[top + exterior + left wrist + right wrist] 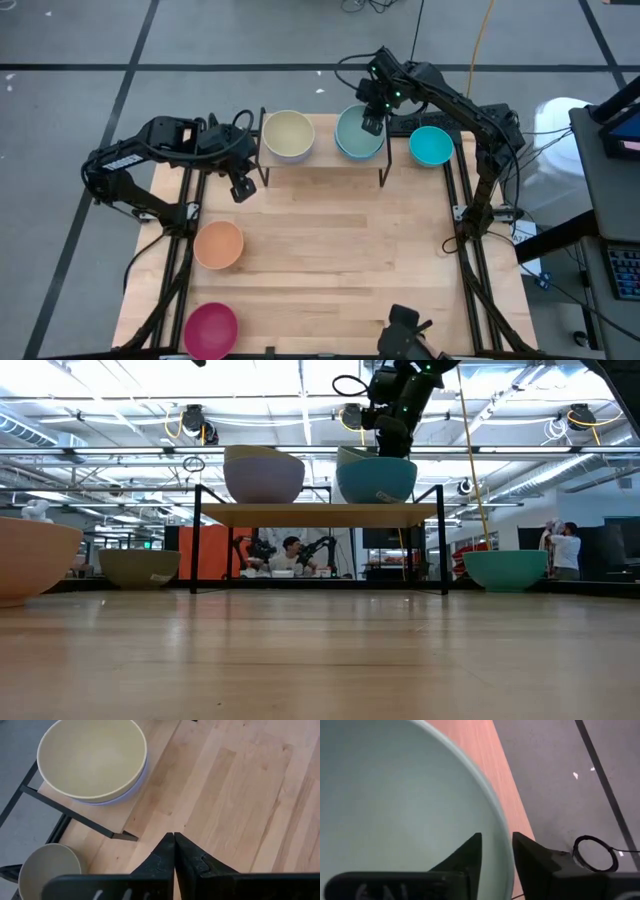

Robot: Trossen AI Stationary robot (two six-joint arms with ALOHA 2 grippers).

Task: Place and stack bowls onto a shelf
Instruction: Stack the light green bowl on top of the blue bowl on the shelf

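Bowls: I count eight, two stacks of two on the shelf (pixel 325 166), plus cyan (pixel 431 146), orange (pixel 218 244), magenta and grey-olive singles on the table. My right gripper (pixel 496 851) straddles the mint bowl's (pixel 395 805) rim, fingers parted; left gripper (pixel 174 838) is pinched together, empty.

Grey floor (pixel 70 30), bright ceiling lights (pixel 300 380)
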